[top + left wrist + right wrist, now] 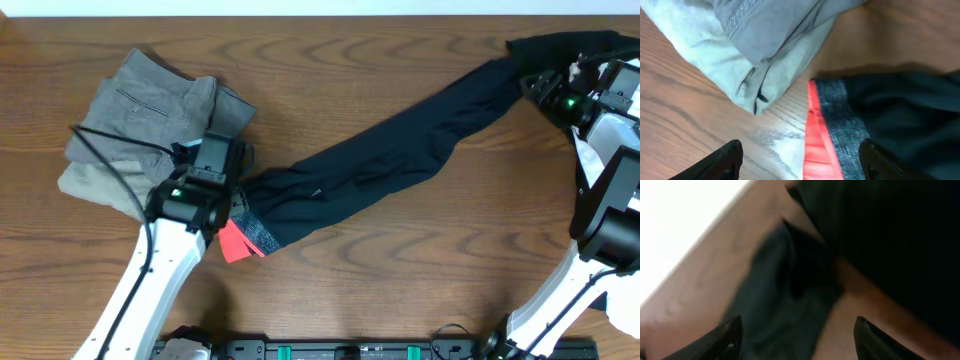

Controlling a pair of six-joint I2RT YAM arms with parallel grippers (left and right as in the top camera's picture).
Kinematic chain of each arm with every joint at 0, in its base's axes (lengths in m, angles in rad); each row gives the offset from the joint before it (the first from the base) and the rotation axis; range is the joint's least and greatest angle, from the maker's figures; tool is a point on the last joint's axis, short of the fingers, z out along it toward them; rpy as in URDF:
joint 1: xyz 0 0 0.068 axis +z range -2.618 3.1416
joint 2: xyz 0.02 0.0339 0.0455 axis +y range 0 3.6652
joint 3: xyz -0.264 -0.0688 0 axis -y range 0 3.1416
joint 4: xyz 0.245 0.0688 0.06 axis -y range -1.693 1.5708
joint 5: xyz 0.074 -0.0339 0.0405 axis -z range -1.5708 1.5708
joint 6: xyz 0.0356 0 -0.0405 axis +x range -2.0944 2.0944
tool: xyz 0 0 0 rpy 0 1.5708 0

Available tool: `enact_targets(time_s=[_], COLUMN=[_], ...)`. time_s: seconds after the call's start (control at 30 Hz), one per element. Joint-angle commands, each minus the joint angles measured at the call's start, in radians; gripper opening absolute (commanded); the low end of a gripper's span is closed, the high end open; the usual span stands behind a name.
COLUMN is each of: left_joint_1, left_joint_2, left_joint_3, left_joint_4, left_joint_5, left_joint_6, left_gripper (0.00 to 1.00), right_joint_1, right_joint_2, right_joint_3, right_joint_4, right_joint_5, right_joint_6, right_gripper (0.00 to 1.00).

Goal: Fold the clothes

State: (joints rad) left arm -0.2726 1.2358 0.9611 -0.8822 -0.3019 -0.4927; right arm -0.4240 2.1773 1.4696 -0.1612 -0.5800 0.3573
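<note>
black trousers (pixel 380 165) lie stretched diagonally; left gripper (pixel 800 152) and right gripper (pixel 797 330) hover open at opposite ends

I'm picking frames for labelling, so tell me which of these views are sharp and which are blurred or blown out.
Overhead: sharp and evenly lit, with the black trousers and grey garments both clear. Left wrist: mostly sharp, red waistband lining crisp. Right wrist: badly blurred, the trousers only a dark smear, top-left corner blown out white.

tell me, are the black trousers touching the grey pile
Apart: the left wrist view shows bare table between the trousers and the grey pile.
</note>
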Motion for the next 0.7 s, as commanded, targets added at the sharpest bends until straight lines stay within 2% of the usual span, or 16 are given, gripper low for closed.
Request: enact_targets(time_s=[0.0,0.3,0.53,0.67], left_joint_1=[0.006,0.006,0.006,0.006], left_joint_2=[-0.023,-0.024,-0.024,-0.024], left_joint_3=[0.025,0.025,0.025,0.025], left_joint_4=[-0.002,-0.001,0.0,0.003], left_joint_5=[0.037,0.06,0.072,0.086], left_joint_6=[0.001,0.001,0.001,0.001], left_gripper=[0.8,0.81,0.81,0.81], right_joint_1=[0.042,0.14,0.182,0.186], right_joint_2=[-0.032,-0.02,0.032,0.079], right_joint_3=[0.009,0.009,0.009,0.009], right_joint_4=[-0.031,0.003,0.038,0.098], right_joint_5=[0.075,0.271,0.442,0.439], right_joint_6=[-0.108,-0.129,-0.032,0.006], right_gripper=[0.7,0.73,0.76,0.77])
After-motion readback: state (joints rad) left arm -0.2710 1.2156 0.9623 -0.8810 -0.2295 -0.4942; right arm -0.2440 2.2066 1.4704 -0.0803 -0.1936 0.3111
